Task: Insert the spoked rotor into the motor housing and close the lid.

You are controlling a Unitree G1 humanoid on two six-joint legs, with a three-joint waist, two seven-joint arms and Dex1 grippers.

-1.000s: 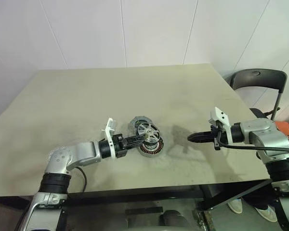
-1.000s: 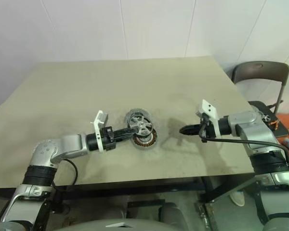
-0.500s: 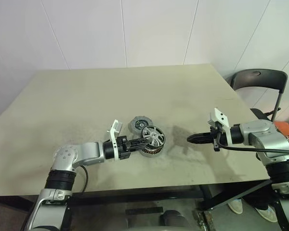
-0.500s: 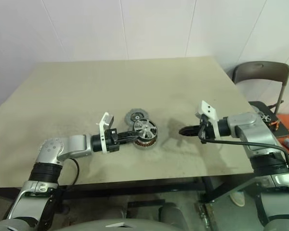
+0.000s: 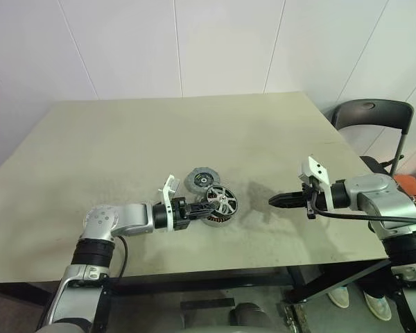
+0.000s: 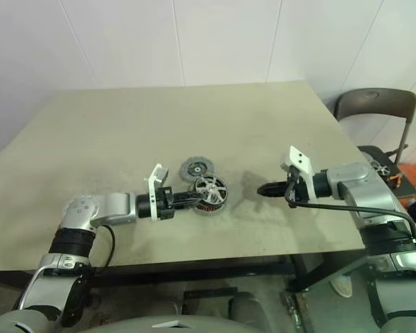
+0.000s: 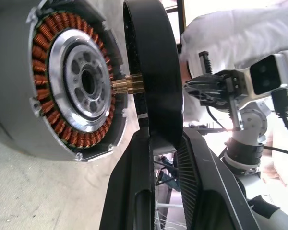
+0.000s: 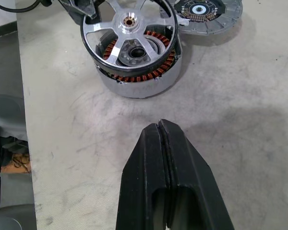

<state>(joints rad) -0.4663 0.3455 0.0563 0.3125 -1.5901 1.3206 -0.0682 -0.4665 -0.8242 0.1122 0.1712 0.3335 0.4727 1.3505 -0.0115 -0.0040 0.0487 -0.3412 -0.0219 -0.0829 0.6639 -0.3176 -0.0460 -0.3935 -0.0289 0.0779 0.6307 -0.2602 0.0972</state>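
- The bench [image 5: 125,139] is a broad slab of dull olive-grey, scuffed with darker smudges around the middle where the parts sit.
- Behind it, a plain white panelled wall [image 5: 194,41]; off the right-hand corner stands a dark folding chair [image 5: 371,114].
- The left pincer [image 5: 206,205] reaches in low across the bench, clamped on the black rim of the spoked rotor [image 5: 222,199].
- The rotor is tilted, just over the open mouth of the motor housing [image 8: 139,72]; the left wrist view shows its brass hub pin near the housing's silver centre, with a gap still showing between ring and windings.
- The housing rests flat on the bench near the front-centre, copper windings showing.
- The lid [image 5: 202,180] lies flat on the bench just behind the housing, toward the wall, its edge close against it.
- The right pincer [image 5: 277,201] hangs above the bench to the right of the housing, well apart from it, fingers pressed together on nothing, tip pointed toward the parts.
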